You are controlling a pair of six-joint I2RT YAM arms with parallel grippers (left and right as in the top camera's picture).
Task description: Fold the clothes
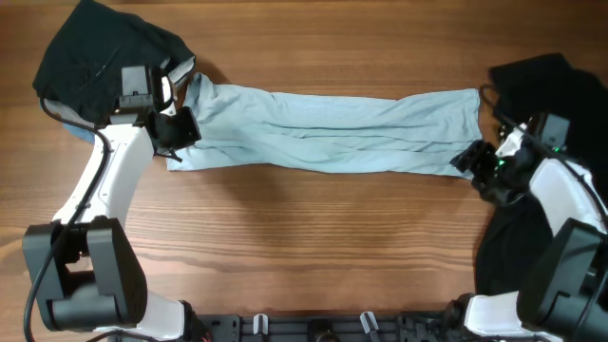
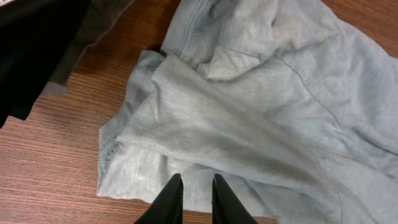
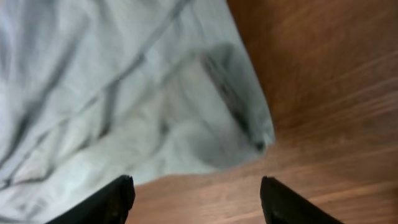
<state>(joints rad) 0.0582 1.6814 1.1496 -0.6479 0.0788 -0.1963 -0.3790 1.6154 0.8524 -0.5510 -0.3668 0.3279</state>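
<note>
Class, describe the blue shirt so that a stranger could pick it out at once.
On the wooden table, a long band of cloth lies stretched from side to side. That is the shirt. It is pale blue; the left heap and the right heap are black.

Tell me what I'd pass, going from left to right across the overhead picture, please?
Crumpled black garment → left gripper → pale blue T-shirt, stretched out along the table → right gripper → black cloth at the right edge.
</note>
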